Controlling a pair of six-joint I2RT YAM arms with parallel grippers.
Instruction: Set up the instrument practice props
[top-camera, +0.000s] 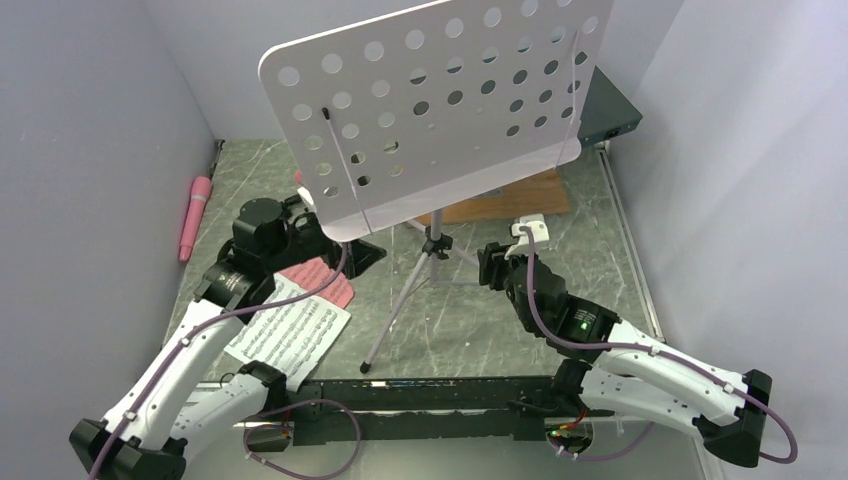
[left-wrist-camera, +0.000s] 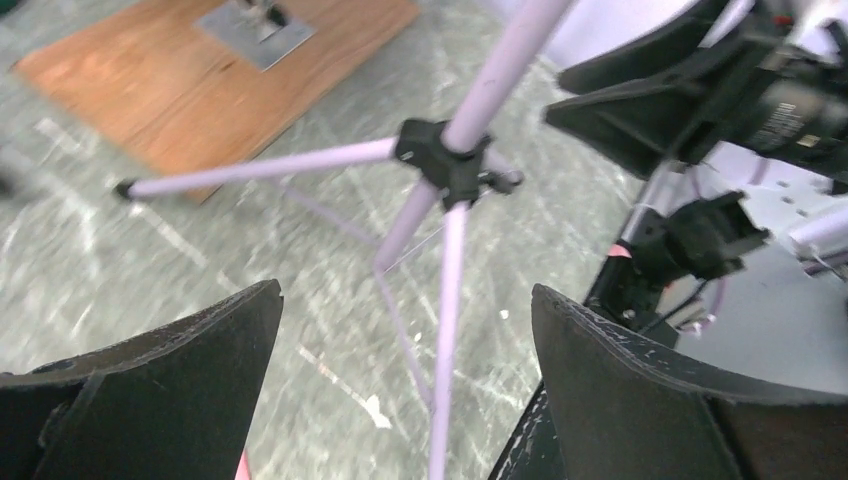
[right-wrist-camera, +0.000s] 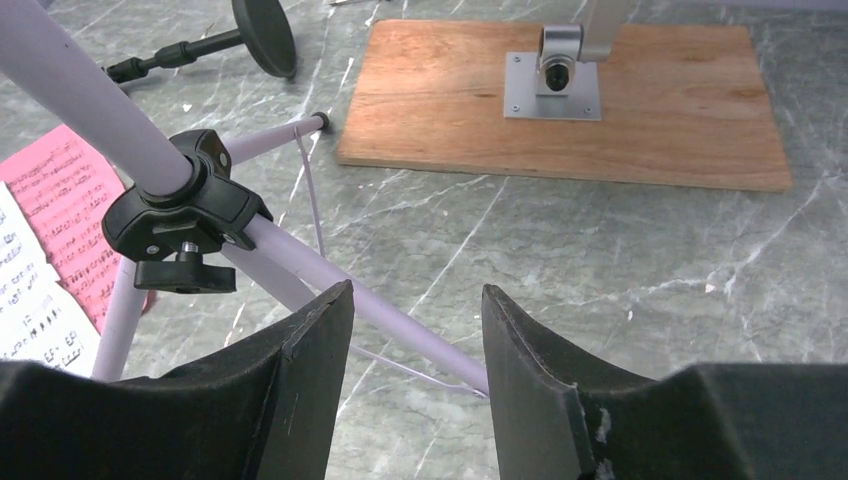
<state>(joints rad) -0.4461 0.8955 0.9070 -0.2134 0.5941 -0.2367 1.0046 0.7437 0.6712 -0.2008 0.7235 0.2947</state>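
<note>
Tripod (top-camera: 433, 245) is up, legs spread on the counter (top-camera: 470, 330), music-stand desk (top-camera: 430, 110) mounted on top and tilted back. My read: the stand is built, sheets and mic not yet placed.

My left fingers (left-wrist-camera: 405, 315) are wide apart and hold nothing. One tripod leg runs up between them to the hub (left-wrist-camera: 450, 165) just ahead, touching neither side as far as I can see. My right fingers (right-wrist-camera: 415, 300) are narrower, also empty. Another leg crosses just beyond their gap, hub and lock knob up-left of them. Can't tell if that leg touches a fingertip. Guess: the right hand sits low at the legs to steady or square the tripod, since the desk makes it top-heavy.

Around:
- Music sheets (top-camera: 290, 330), white with a pink one, lie flat on the counter, left of the right fingers and under my left arm.
- Pink microphone (top-camera: 194, 215) lies by the left wall, well apart from the left fingers.
- Mic stand (right-wrist-camera: 250, 35) is far ahead-left of the right fingers, on its side by the look of it.
- Wooden board (right-wrist-camera: 650, 120) with a metal bracket is straight ahead of the right fingers. One tripod foot ends just beside its edge.
- Dark box (top-camera: 612, 112) is far back-right.

In the way: the desk overhangs my left hand and the spread legs sit between my right fingers and the sheets. A careless swing could tip the stand.
</note>
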